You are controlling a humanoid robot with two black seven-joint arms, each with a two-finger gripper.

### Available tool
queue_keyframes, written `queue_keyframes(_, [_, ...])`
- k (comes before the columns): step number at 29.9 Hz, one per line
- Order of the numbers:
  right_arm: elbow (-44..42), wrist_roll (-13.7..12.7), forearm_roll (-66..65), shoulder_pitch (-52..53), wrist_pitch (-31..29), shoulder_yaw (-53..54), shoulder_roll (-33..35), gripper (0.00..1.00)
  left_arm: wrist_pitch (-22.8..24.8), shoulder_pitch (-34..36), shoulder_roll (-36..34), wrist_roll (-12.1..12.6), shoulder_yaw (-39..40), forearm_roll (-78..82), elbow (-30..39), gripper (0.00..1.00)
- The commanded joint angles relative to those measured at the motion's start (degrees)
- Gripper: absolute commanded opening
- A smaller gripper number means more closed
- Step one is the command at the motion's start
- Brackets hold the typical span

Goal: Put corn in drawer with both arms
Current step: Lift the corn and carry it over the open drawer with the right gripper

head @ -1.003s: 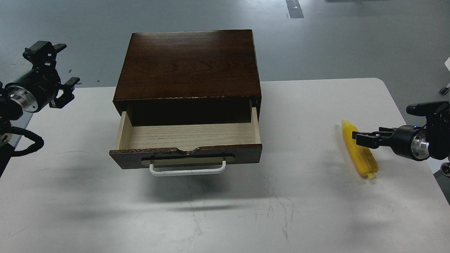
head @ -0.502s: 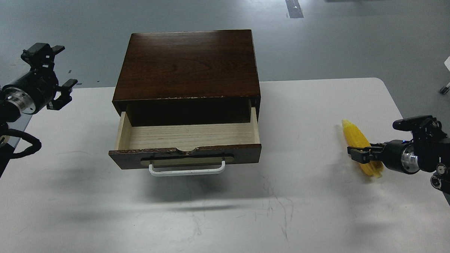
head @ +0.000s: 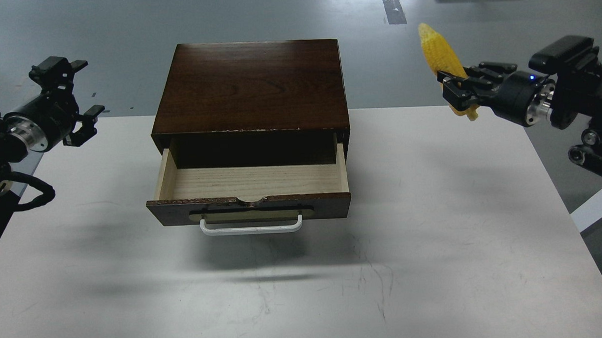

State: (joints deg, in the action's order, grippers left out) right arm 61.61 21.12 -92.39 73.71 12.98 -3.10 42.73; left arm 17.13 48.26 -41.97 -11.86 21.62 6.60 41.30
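The drawer (head: pixel 251 183) of the dark brown wooden box (head: pixel 250 85) is pulled open toward me, its pale wood inside bare, its white bar handle (head: pixel 251 227) in front. My right gripper (head: pixel 453 91) is shut on the bright yellow corn (head: pixel 439 51) and holds it high in the air, to the right of the box, with the tapered end pointing up. My left gripper (head: pixel 76 99) is open and empty, raised at the far left, well apart from the box.
The white table (head: pixel 433 234) carries the box at its middle back. Its right edge runs close under my right arm (head: pixel 569 94). Grey floor lies beyond the table's far edge.
My right gripper closed on the corn on the table at the right and lifted it high up. The left gripper barely moved. The drawer stayed open.
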Motion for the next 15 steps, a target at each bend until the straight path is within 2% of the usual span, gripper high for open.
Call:
queue_keyframes(1, [1.7,3.0,-5.8,6.0,0.1,-0.1,-3.4,0.00,0.1,0.0,0.0,0.0,0.0,0.0,0.0,0.99])
queue_keyframes(5, [1.8,5.9,-13.7,10.1,0.1,-1.3,-13.3,0.00,0.0,0.0,0.0,0.0,0.0,0.1,0.0,0.99])
queue_keyframes(10, [0.9,5.9,-14.6,12.1,0.0,-3.2,-21.9,0.00,-0.1,-0.1,-0.1,-0.2,-0.1,1.0,0.0,0.99])
queue_keyframes(15, [0.9,5.9,-15.5,11.3,0.0,-3.8,-26.0,0.00,0.1,0.0,-0.4,-0.3,0.1,0.9,0.0,0.99])
